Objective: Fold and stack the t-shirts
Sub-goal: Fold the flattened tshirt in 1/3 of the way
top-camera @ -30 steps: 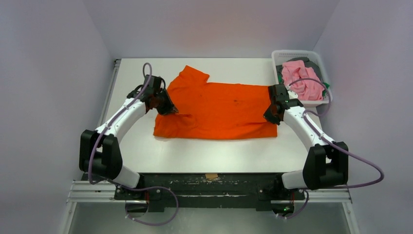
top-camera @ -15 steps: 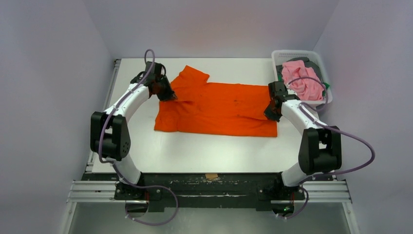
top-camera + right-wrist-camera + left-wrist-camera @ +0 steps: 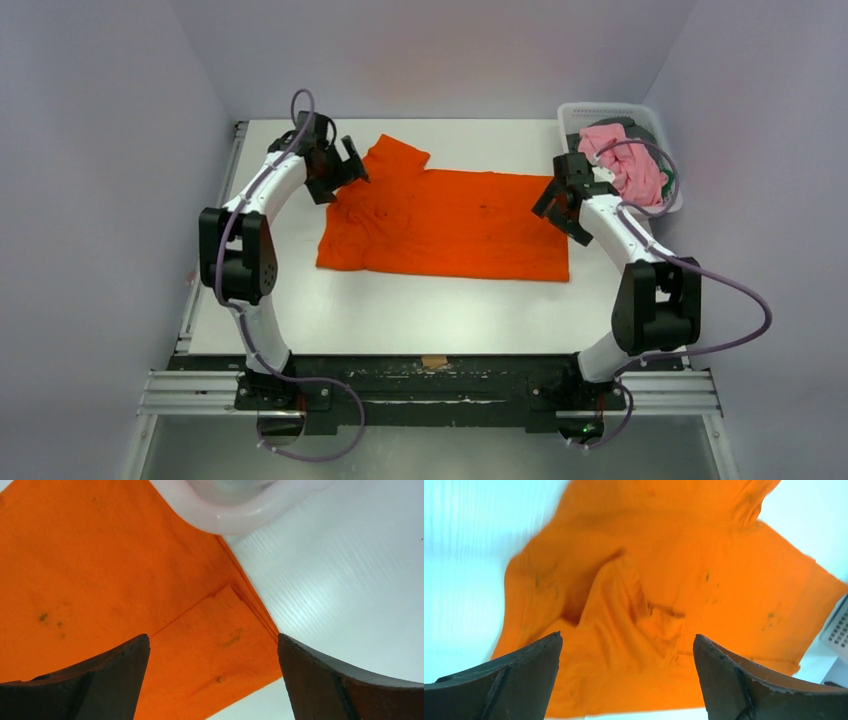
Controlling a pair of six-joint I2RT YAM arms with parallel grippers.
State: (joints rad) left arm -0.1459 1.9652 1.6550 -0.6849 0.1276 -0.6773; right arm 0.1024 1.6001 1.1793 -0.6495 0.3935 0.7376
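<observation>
Orange t-shirt lies flat mid-table, long axis left-right, left end rumpled. Left gripper hovers at the far-left corner, jaws wide, holding nothing; cloth lies to its right. Right gripper is at the right hem, also wide and empty; cloth lies to its left. Each arm is nearest its own end. White table is smooth, with bare room nearside. Basket with the pink t-shirt sits far right.
</observation>
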